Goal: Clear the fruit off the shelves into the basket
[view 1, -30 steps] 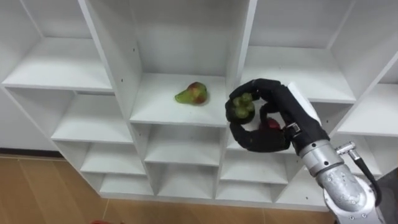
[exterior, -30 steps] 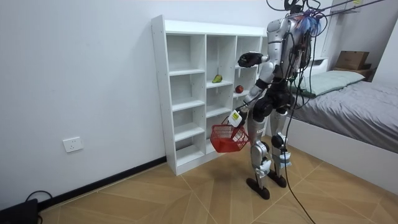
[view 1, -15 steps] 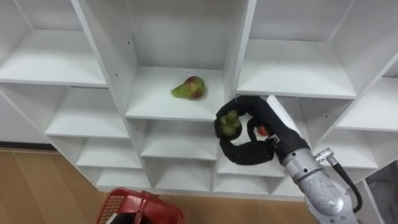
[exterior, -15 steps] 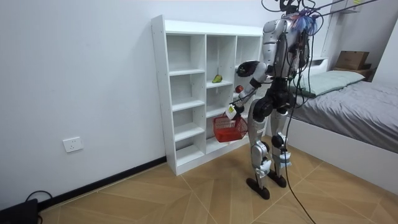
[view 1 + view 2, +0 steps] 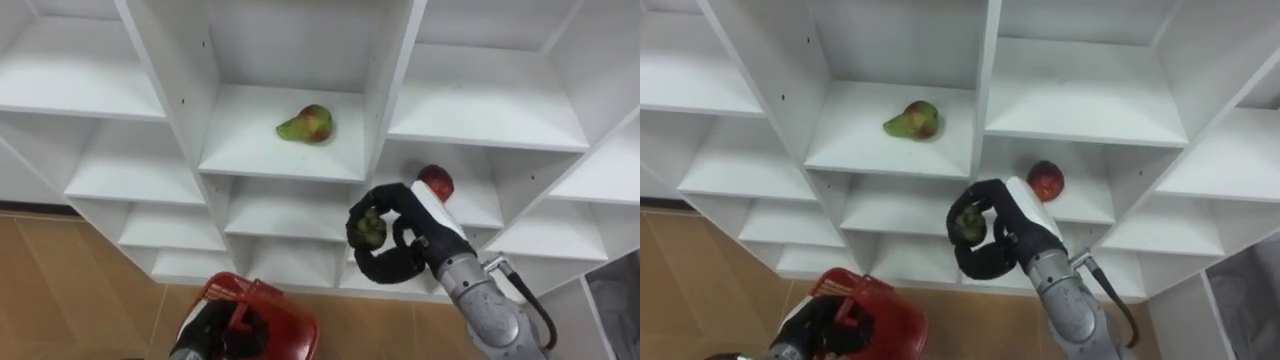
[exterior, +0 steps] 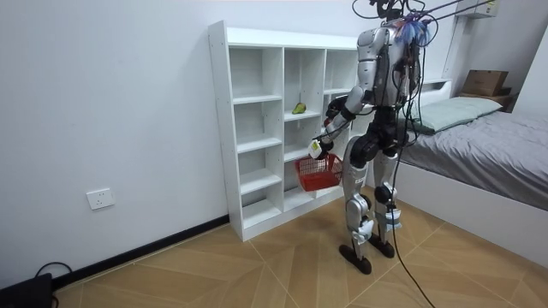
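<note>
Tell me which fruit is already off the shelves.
The green fruit, gripped in the right hand; the pear and the red apple lie on shelves.

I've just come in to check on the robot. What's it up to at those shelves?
The robot stands at the white shelf unit, gathering fruit. Its right hand has its fingers curled round a green fruit, held in front of the shelves. Its left hand grips the red basket, lower and to the left. A pear lies on a middle-column shelf and a red apple sits on a shelf one column to the right. Neither has been picked yet.
</note>
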You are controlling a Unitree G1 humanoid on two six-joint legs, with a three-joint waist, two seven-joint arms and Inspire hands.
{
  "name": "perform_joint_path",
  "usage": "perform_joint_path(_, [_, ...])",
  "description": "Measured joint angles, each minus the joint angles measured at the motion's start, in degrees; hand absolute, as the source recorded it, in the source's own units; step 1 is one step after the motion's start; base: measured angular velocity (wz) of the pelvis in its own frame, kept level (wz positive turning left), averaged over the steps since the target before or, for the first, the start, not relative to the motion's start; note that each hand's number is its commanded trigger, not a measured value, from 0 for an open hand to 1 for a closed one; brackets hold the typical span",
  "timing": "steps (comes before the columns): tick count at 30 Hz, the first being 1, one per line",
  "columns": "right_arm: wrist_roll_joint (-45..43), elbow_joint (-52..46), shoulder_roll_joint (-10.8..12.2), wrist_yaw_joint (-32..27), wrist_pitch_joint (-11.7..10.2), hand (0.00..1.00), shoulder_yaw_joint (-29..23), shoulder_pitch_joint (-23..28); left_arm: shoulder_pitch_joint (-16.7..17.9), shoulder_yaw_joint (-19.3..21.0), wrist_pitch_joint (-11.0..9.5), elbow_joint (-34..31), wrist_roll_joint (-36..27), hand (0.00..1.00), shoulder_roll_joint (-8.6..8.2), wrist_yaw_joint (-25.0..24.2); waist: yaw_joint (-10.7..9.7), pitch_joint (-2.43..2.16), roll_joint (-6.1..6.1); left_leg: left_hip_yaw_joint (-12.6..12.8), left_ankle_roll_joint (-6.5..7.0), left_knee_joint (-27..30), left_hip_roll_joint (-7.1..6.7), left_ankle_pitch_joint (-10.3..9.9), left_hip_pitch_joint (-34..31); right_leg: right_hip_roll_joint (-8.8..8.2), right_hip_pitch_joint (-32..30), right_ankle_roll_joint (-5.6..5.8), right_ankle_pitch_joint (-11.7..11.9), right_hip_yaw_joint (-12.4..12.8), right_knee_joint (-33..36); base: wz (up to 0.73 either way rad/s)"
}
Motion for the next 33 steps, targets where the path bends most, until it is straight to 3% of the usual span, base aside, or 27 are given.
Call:
perform_joint_path(3, [-0.23, 2.80, 0.01, -1.49, -1.05, 1.00, 0.93, -0.83, -0.70, -1.10, -0.03, 0.15, -0.60, 1.00, 0.04, -0.10, -0.15, 0.05, 0.03, -0.08, -0.06, -0.05, 0.05, 0.06, -0.24, 0.01, -0.22, -0.03, 0.02, -0.36, -0.04, 0.01])
perform_joint_path(6, [-0.35, 6.92, -0.09, -2.40, -1.11, 1.00, 1.51, -2.40, -1.40, -2.60, -0.47, 0.29, -2.29, 1.00, 0.13, -0.48, -0.09, 0.47, -0.20, -0.10, -0.06, -0.08, 0.07, 0.06, -0.69, 0.00, -0.52, -0.03, 0.02, -0.63, -0.10, 0.05])
perform_joint_path(12, [-0.33, 11.56, -0.01, -2.48, -1.16, 1.00, 2.97, -4.65, -1.75, -3.12, -1.23, 0.27, -2.30, 1.00, 0.03, -0.70, -0.08, 0.66, -0.51, -0.05, -0.05, -0.15, 0.06, 0.06, -1.41, -0.08, -1.11, -0.03, 0.01, -1.31, -0.16, 0.04])
perform_joint_path(33, [-2.20, 19.83, 0.14, -2.75, -1.57, 1.00, 7.41, -5.12, -3.25, -6.00, -1.59, -1.36, -2.29, 1.00, -0.08, -4.02, 0.33, 0.52, -0.09, -0.10, -0.05, -0.01, 0.05, 0.07, -2.25, -0.10, -1.58, -0.01, 0.00, -2.06, -0.16, 0.01])
